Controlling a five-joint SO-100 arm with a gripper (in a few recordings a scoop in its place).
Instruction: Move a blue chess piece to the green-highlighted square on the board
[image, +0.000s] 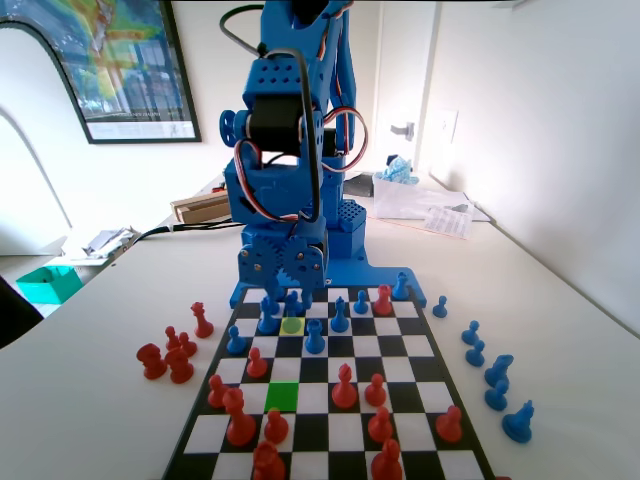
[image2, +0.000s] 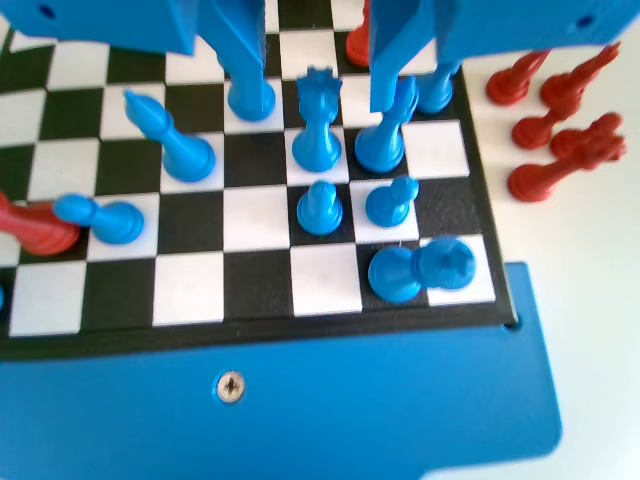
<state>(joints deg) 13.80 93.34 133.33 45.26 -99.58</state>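
Gripper (image2: 318, 95) (image: 291, 300): low over the arm-end rows of the board (image2: 250, 285) (image: 345, 430). Jaws spread apart, not closed on any piece.

In the gap between the jaws, wrist view: tall blue crowned piece (image2: 318, 125), upright, clear of both jaws. Contact of the jaw tips with the blue pieces behind them: cannot tell.

Blue chess piece (image2: 320, 207): upright on a black square, just below the gap and the crowned piece, outside the jaws. Second blue pawn (image2: 392, 200) just right of it, below the right jaw. Upright blue piece (image2: 420, 268) lower still, on the board's edge row.

Left of the left jaw: blue bishop (image2: 170, 140), upright; further down-left, a blue pawn standing upright.

Green-highlighted square (image: 283, 395): fixed view, well apart from the jaws toward the camera, unoccupied, among red pieces. Yellow-tinted square (image: 291, 324) directly below the jaws.
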